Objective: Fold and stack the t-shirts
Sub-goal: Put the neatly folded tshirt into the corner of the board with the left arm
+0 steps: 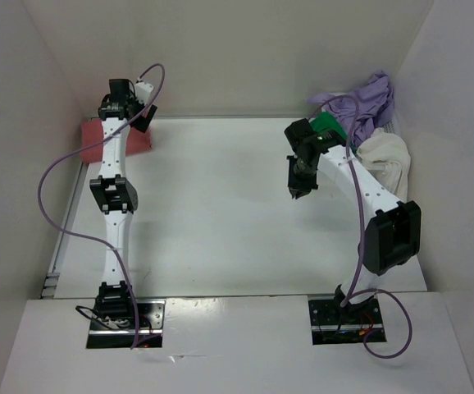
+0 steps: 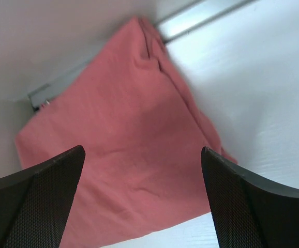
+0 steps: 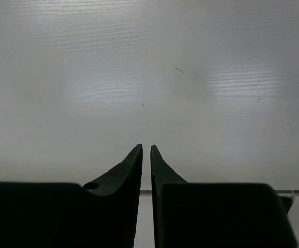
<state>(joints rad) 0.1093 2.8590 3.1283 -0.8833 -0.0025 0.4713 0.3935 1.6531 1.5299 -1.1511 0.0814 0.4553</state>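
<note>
The salmon-red t-shirt [image 1: 97,141] lies folded flat at the far left corner of the table; it fills the left wrist view [image 2: 123,139]. My left gripper [image 1: 139,111] hovers just above it, open and empty, its fingers [image 2: 46,191] wide apart. The lavender-purple t-shirt [image 1: 372,103], the bright green t-shirt [image 1: 329,123] and the cream-white t-shirt [image 1: 385,160] lie crumpled in a heap at the far right. My right gripper [image 1: 296,190] is shut and empty over bare table [image 3: 149,77], left of that heap.
White walls enclose the table on the left, back and right. A metal rail [image 1: 61,238] runs along the table's left edge. Purple cables loop from both arms.
</note>
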